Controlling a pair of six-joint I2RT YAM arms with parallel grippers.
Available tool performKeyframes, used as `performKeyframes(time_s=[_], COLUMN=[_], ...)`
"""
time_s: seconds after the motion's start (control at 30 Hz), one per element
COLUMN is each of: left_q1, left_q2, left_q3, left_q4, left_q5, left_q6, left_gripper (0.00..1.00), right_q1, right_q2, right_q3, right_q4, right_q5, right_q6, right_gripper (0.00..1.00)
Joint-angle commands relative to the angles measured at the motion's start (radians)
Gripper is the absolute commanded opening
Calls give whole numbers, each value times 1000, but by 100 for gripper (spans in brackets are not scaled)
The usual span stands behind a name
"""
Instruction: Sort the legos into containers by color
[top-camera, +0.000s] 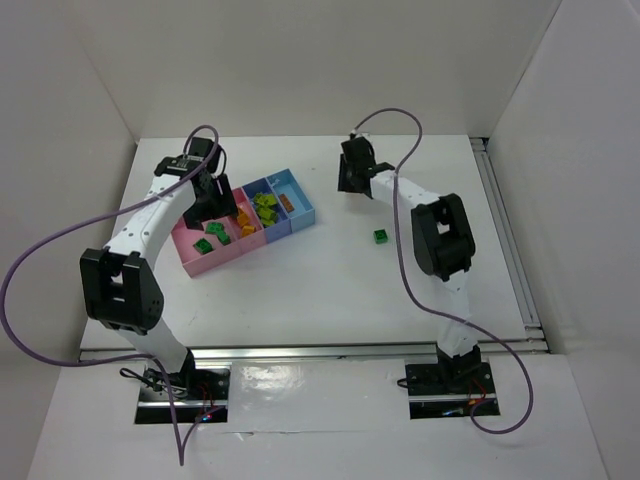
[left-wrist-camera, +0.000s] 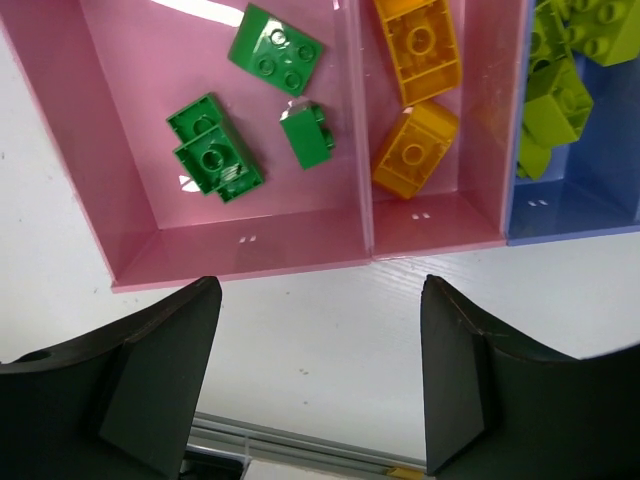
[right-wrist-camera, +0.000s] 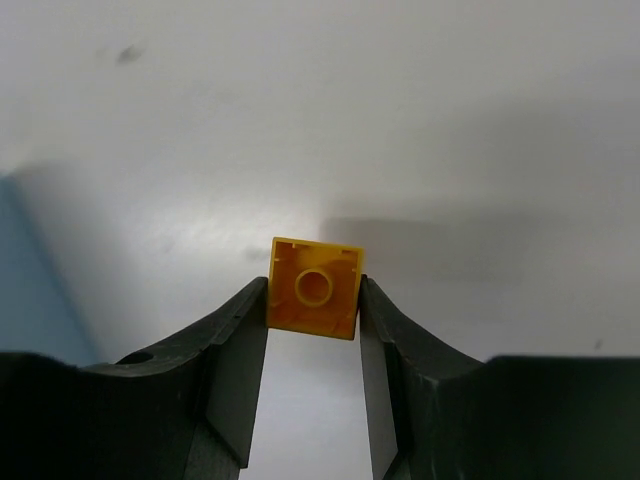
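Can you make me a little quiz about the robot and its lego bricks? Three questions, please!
1. True or false: the right gripper is pinching an orange brick.
2. What colour are the bricks in the end pink bin? A) dark green B) orange C) lime-green
3. Fill in: the left gripper is ____ and holds nothing.

Key: 1 true. 2 A. 3 open.
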Motion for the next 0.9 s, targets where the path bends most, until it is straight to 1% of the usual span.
performKeyframes(time_s=[0.0, 0.1, 0.13, 0.23, 0.27, 0.37, 0.4, 0.43, 0.5, 0.53, 0.6, 0.63, 0.67, 0.73, 0.8, 0.83, 0.87], left_q1=[34, 85, 111, 148, 169, 217, 229, 240, 258, 269, 278, 287, 300, 300, 309, 309, 319], left_q2=[-55, -65, -65, -77, -88, -123, -123, -137, -150, -161, -161, -173, -183, -209, -235, -247, -256], left_q3=[-21, -46, -46, -72, -82, -102, -113, -113, -126, -136, -136, -145, -145, -170, -179, -193, -193], left_q4=[11, 12, 12, 12, 21, 21, 30, 30, 39, 39, 39, 39, 39, 50, 70, 84, 84], left_q5=[-16, 6, 15, 24, 24, 37, 37, 49, 63, 63, 63, 63, 79, 92, 102, 103, 103], left_q6=[23, 14, 3, -18, -18, -40, -40, -40, -40, -29, -29, -20, -20, -20, -31, -31, -21], left_gripper=[82, 82, 82, 82, 82, 82, 82, 82, 82, 82, 82, 82, 82, 82, 82, 82, 82], right_q1=[71, 136, 175, 228, 266, 340, 358, 375, 421, 446, 467, 478, 478, 489, 498, 498, 498], right_q2=[-241, -307, -307, -318, -308, -258, -214, -190, -122, -97, -46, 10, 37, 92, 112, 123, 123], right_q3=[-151, -160, -160, -130, -116, -41, -10, 58, 128, 195, 266, 337, 368, 405, 424, 435, 435], right_q4=[149, 135, 122, 111, 111, 101, 85, 72, 36, 7, -33, -58, -99, -110, -110, -110, -119], right_q5=[19, 4, 4, -36, -54, -107, -117, -127, -136, -151, -167, -167, -151, -151, -167, -150, -133], right_q6=[-1, -10, -10, -10, -10, -10, -10, -26, -59, -84, -93, -93, -93, -93, -84, -84, -84], right_gripper=[15, 15, 15, 15, 15, 15, 15, 15, 15, 15, 15, 15, 15, 15, 24, 34, 46])
